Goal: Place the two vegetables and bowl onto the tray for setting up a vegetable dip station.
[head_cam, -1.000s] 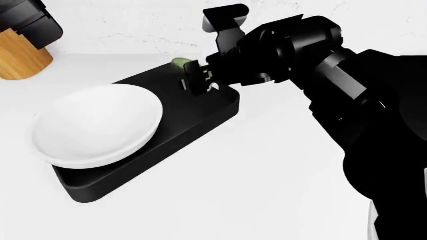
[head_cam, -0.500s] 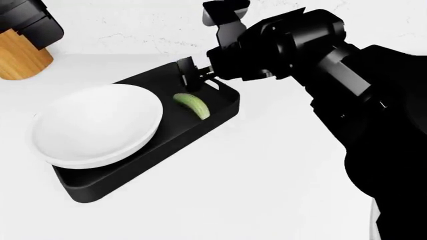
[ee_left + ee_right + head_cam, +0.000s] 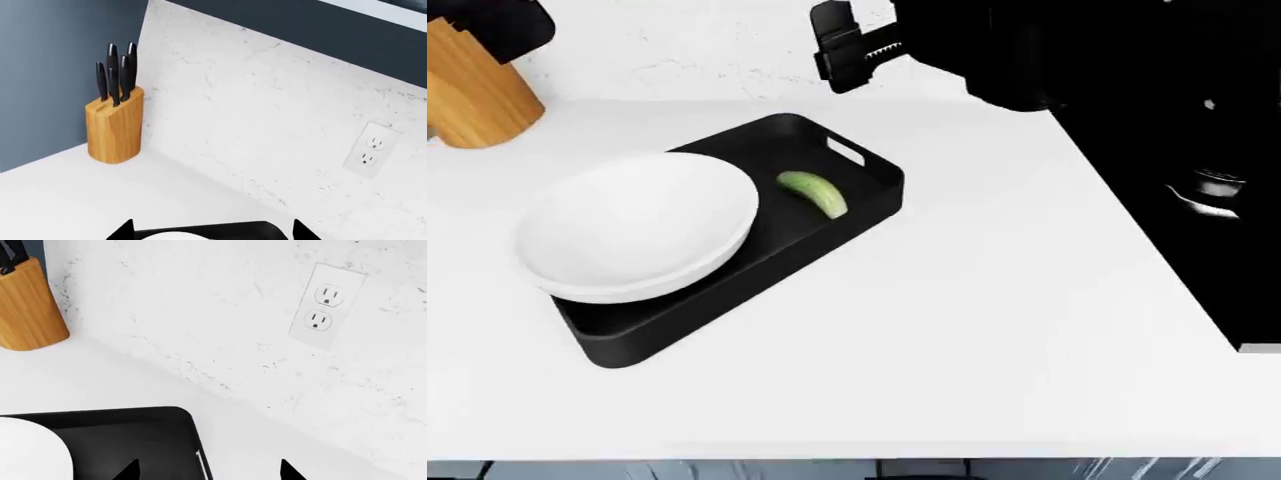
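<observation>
Tray — one, black, on the white counter; it holds one white bowl and, just beside it, one green cucumber. Carrot — none that I can see, so I judge two of three items placed. Right gripper raised above the tray's far end, spread, empty; left gripper spread too.

A wooden knife block stands near a wall outlet.
</observation>
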Controlling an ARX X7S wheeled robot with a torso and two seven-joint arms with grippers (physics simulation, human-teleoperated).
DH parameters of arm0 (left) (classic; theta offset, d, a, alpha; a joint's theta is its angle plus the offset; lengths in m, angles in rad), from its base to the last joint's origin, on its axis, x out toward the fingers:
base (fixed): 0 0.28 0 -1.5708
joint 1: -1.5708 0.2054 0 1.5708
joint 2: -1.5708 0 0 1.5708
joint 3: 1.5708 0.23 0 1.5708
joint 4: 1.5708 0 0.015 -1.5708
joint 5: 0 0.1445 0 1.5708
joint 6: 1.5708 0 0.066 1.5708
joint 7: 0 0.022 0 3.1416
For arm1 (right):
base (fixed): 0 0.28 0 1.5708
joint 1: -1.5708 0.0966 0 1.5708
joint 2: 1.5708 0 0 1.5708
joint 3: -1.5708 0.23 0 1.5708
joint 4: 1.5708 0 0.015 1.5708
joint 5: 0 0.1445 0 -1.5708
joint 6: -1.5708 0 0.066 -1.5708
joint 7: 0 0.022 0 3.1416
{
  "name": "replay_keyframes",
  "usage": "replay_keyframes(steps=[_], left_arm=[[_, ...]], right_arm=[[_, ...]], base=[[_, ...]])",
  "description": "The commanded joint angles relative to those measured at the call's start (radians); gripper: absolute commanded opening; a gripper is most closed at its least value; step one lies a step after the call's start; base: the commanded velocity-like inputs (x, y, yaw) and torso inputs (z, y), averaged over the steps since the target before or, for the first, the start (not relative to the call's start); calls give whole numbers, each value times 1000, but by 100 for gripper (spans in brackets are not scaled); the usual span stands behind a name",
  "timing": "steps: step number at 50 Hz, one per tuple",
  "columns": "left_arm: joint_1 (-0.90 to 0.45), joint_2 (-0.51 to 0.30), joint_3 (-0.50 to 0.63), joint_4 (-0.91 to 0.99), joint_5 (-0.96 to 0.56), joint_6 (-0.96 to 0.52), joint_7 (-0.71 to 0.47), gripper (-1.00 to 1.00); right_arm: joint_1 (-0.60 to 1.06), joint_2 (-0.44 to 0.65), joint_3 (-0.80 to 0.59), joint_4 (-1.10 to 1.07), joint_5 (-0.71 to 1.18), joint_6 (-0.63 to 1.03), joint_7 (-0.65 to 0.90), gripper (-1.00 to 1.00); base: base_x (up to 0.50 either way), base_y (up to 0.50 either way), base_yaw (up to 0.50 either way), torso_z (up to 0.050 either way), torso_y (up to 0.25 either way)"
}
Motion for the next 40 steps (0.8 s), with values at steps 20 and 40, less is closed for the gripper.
replay_keyframes(steps=[20,40], left_arm=[[3,17,-81,-36,144,-141,93,100],[58,67,-103,-163,221,-177,238,100]], right_arm=[[58,358,114,-602,73,-47,551,100],[92,412,138,-634,82,-28,609,100]], base=[[-251,-151,0,1,0],[-2,-500,0,0,0]])
